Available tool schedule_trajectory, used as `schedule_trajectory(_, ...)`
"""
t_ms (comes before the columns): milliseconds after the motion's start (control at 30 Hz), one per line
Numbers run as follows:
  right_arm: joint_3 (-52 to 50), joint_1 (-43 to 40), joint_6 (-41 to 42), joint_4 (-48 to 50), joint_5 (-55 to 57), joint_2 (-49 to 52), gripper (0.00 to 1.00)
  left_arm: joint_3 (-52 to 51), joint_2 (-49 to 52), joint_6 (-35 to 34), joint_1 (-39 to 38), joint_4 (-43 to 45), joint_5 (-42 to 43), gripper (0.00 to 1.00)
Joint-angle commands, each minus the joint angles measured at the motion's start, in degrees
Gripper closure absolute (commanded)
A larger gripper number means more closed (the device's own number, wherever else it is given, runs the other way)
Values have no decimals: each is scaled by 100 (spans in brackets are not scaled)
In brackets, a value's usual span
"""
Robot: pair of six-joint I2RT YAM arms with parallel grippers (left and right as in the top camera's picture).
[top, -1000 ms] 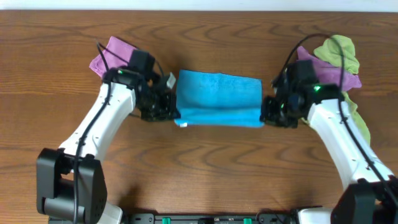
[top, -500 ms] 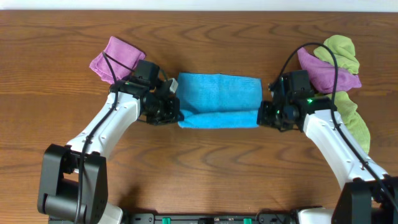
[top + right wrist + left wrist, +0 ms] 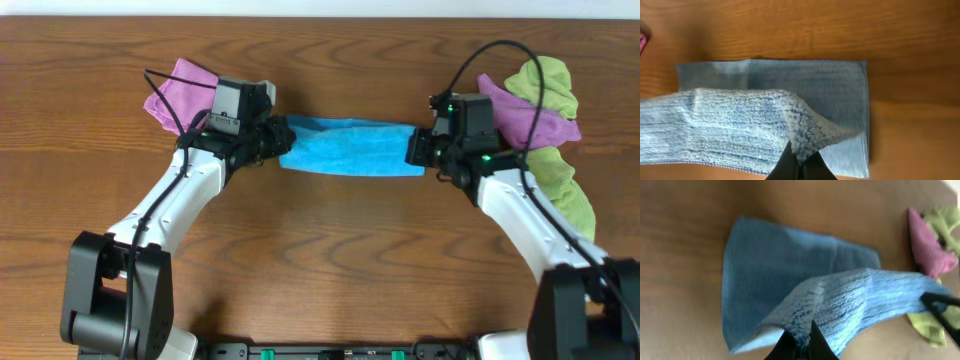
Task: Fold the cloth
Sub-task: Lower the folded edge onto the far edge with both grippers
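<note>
The sky-blue cloth (image 3: 345, 150) lies in the middle of the wooden table, its near layer lifted and carried over its far part. My left gripper (image 3: 272, 148) is shut on the cloth's left corner; in the left wrist view (image 3: 801, 342) the fabric is pinched between the black fingers. My right gripper (image 3: 415, 152) is shut on the right corner, seen pinched in the right wrist view (image 3: 799, 160). The lower layer (image 3: 830, 85) stays flat on the table. The raised fold (image 3: 865, 300) spans between both grippers.
A purple cloth (image 3: 183, 88) lies behind my left arm. A purple cloth (image 3: 530, 115) and light green cloths (image 3: 560, 180) are piled at the right, beside my right arm; they also show in the left wrist view (image 3: 930, 245).
Both grippers have moved away from me with the cloth's near edge, carrying it over the far part. The visible blue area has narrowed to a thin strip.
</note>
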Motion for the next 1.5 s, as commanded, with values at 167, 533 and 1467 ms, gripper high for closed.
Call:
schedule_trajectory(167,177,72,61,501,468,638,99,26,398,-181,28,942,-525,94)
schedule_trajectory(533,555,72,57,730,697,1244,99,26,1239,-254,35,1670,-516,94)
schedule_trajectory(1467,568,70,317,-651,1121,614,18,81,977,-125,271,1753,-492,47)
